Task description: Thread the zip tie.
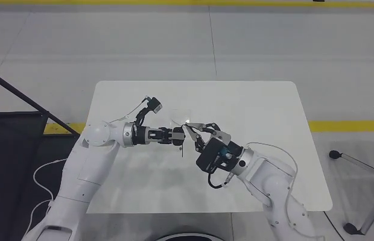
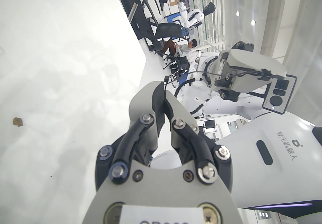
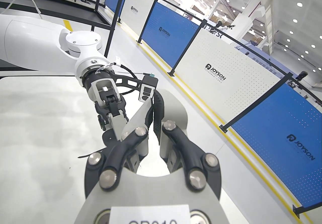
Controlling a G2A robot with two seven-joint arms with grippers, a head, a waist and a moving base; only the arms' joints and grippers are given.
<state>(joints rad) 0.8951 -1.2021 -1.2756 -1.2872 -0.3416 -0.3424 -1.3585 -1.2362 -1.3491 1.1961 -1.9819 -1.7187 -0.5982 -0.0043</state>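
Likely light, springy and slick, the zip tie (image 2: 165,87) is pinched in the closed left pincer (image 2: 164,96) above the middle of the table (image 1: 265,102); the right pincer (image 3: 154,107), also closed, should grip near the tip

Black zip tie (image 3: 85,155); white table (image 1: 259,102) (small brown speck (image 2: 18,122)).

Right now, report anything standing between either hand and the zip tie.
Nothing visible does. The left hand is shut on the zip tie, its thin black strand poking out beyond its tip. The right hand is shut too, meeting the left above the table; whether it grips the tie, I cannot tell.
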